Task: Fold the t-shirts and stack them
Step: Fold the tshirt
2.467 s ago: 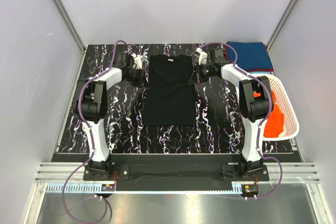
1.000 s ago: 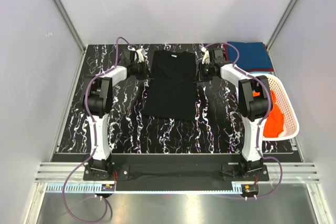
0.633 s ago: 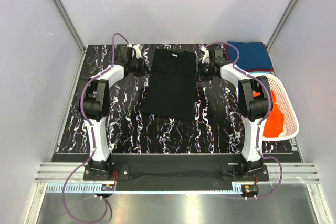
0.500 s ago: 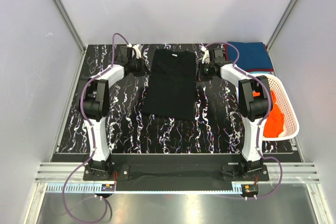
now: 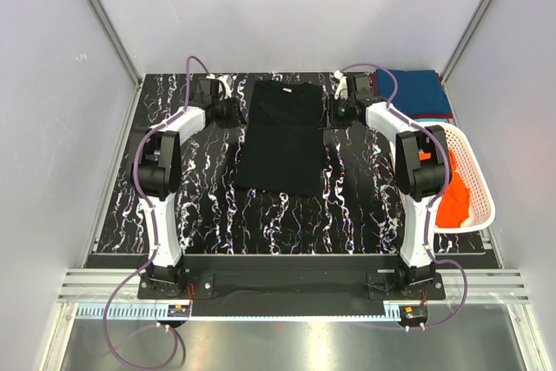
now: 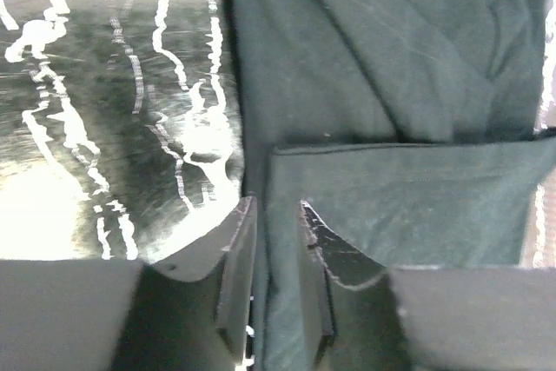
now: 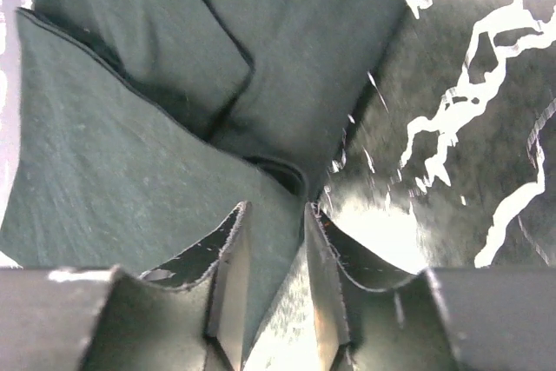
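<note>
Left gripper (image 6: 276, 206) and right gripper (image 7: 274, 208) are seen narrowly parted astride the side edges of the black t-shirt (image 5: 282, 136), laid on the table (image 5: 200, 210); jaws should be widened fully before being lifted clear

No readable text, label, brand, number or sign in any of the three views.
</note>
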Available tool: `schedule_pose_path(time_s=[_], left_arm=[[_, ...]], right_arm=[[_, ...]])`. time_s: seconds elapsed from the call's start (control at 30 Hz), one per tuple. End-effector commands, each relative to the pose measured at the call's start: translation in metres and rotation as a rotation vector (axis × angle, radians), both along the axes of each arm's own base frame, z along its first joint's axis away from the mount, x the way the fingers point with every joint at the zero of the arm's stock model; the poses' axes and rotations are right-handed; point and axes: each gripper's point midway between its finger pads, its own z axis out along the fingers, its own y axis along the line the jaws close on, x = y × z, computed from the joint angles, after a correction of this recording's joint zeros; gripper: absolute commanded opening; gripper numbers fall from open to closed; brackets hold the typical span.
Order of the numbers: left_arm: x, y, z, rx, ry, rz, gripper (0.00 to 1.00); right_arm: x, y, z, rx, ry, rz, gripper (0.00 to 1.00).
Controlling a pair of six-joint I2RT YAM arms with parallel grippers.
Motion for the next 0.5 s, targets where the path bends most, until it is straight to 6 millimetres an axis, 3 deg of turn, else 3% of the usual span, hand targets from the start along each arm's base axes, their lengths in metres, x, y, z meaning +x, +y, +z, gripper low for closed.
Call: schedule_pose_path(time_s=[0.0, 0.03, 0.07, 0.1, 0.13, 0.2, 0.27, 0.3, 0.33, 0.4, 0.43, 0.47], left_arm=[[0.012, 0.014, 0.038, 0.034, -0.088, 0.063, 0.32], [0.007, 0.017, 0.039, 0.045, -0.072, 0.077, 0.37], [0.002, 0.017, 0.043, 0.047, -0.063, 0.082, 0.39], [-0.003, 0.018, 0.059, 0.046, -0.078, 0.087, 0.39], [-0.015, 0.020, 0.056, 0.068, -0.040, 0.097, 0.36], [-0.030, 0.017, 0.073, 0.045, -0.044, 0.104, 0.32], [-0.055, 0.013, 0.061, 0.037, 0.023, 0.089, 0.31], [-0.065, 0.008, 0.064, 0.039, 0.033, 0.080, 0.30], [-0.081, 0.011, 0.050, 0.069, 0.081, 0.082, 0.30], [-0.095, 0.015, 0.047, 0.102, 0.091, 0.082, 0.33], [-0.109, 0.018, 0.032, 0.124, 0.128, 0.083, 0.35], [-0.115, 0.016, 0.030, 0.126, 0.134, 0.077, 0.36]], right_arm=[[0.001, -0.010, 0.044, -0.006, -0.040, -0.065, 0.39], [-0.005, -0.011, 0.056, -0.002, -0.039, -0.071, 0.41], [-0.017, -0.015, 0.054, -0.012, 0.010, -0.085, 0.42], [-0.028, -0.017, 0.049, -0.005, 0.063, -0.123, 0.43], [-0.038, -0.019, 0.056, 0.005, 0.082, -0.149, 0.43], [-0.069, -0.017, 0.039, 0.037, 0.191, -0.165, 0.43], [-0.087, -0.013, 0.045, 0.080, 0.219, -0.156, 0.42], [-0.103, -0.014, 0.033, 0.087, 0.270, -0.161, 0.42], [-0.110, -0.013, 0.037, 0.097, 0.272, -0.160, 0.42], [-0.131, -0.013, 0.029, 0.097, 0.307, -0.147, 0.44], [-0.136, -0.013, 0.035, 0.098, 0.292, -0.138, 0.45], [-0.140, -0.013, 0.034, 0.098, 0.292, -0.134, 0.46]])
